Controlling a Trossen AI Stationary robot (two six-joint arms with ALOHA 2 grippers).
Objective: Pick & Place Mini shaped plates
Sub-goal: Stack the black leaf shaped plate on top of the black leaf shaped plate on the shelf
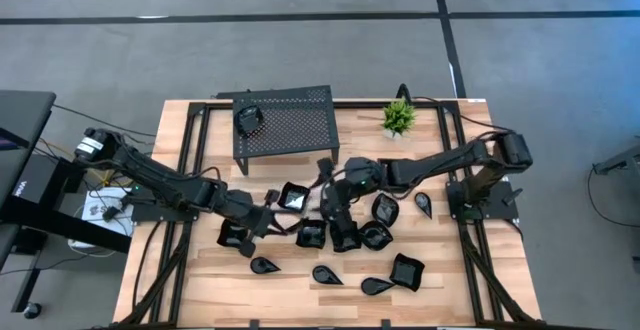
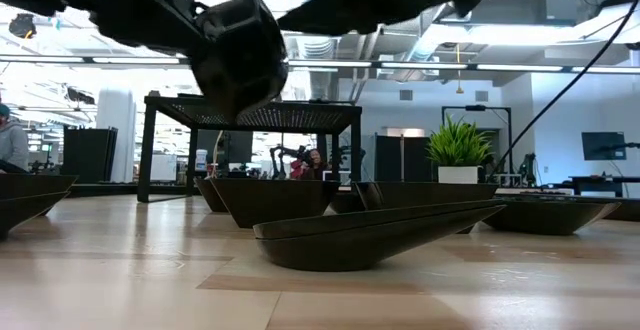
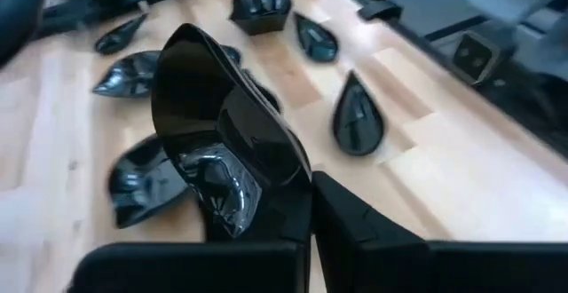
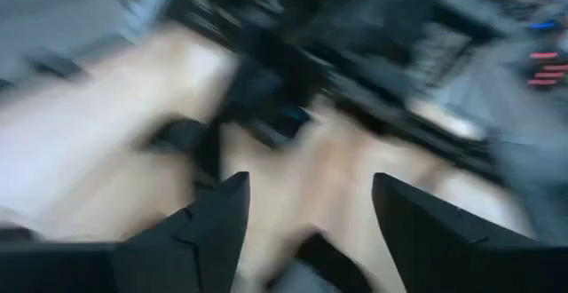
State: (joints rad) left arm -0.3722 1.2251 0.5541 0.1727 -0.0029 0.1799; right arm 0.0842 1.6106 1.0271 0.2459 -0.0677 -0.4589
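Blurred bench (image 4: 293,178) beyond the wide-open right pincer (image 4: 306,204); left pincer (image 3: 306,204) clamps an upright glossy plate (image 3: 222,124).

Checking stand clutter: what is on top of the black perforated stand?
On the perforated stand, one dark object sits near its left end; whether it is a plate is unclear. The rest of the top shows bare. Whatever lies under the stand is hidden from above.
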